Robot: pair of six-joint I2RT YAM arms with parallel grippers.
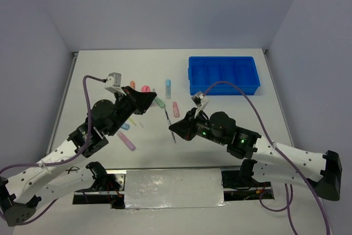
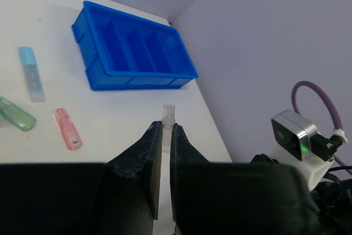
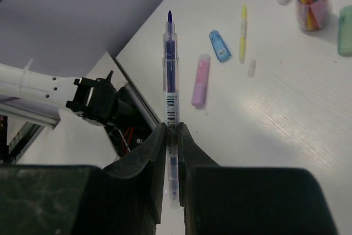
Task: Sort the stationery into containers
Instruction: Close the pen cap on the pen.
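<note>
My right gripper (image 3: pixel 171 130) is shut on a slim pen (image 3: pixel 171 75) with a clear barrel and a dark blue tip, held above the table; it shows in the top view (image 1: pixel 170 124) left of the gripper (image 1: pixel 180 129). My left gripper (image 2: pixel 166 128) is shut on a small clear cap (image 2: pixel 168 115), and is raised left of centre in the top view (image 1: pixel 154 99). The blue divided tray (image 1: pixel 223 75) stands at the back right, also in the left wrist view (image 2: pixel 132 53). Blue (image 1: pixel 168 88), green (image 1: pixel 160 102) and pink (image 1: pixel 176 109) highlighters lie mid-table.
A purple highlighter (image 1: pixel 127 142), a small blue one (image 1: pixel 125 126) and a thin yellow stick (image 1: pixel 135 120) lie near the left arm. A pink-capped tube (image 1: pixel 146 88) stands behind the left gripper. Walls close the table's back and sides.
</note>
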